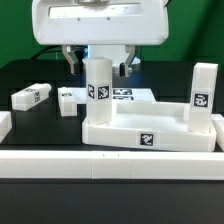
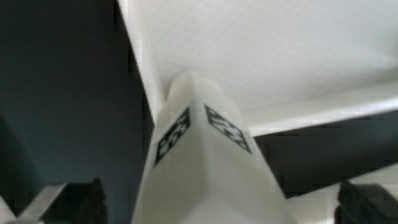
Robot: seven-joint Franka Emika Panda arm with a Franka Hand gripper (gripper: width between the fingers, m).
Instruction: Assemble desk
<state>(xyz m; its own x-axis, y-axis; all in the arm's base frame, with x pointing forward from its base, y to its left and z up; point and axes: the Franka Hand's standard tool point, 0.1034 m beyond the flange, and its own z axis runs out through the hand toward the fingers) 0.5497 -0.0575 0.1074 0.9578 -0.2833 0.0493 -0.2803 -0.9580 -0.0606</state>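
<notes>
The white desk top (image 1: 112,134) lies at the middle and the exterior view's right, with a tag on its front wall. One leg (image 1: 99,88) stands upright in its near corner on the exterior view's left, and another leg (image 1: 203,92) stands at the exterior view's right end. My gripper (image 1: 98,63) hangs right above the first leg. In the wrist view that leg (image 2: 206,150) runs up between my fingers (image 2: 64,200), with a dark gap on each side. The gripper (image 2: 210,202) is open and holds nothing.
Two loose legs (image 1: 32,96) (image 1: 68,101) lie on the black table at the exterior view's left. The marker board (image 1: 127,95) lies behind the desk top. A long white rail (image 1: 110,165) runs along the front.
</notes>
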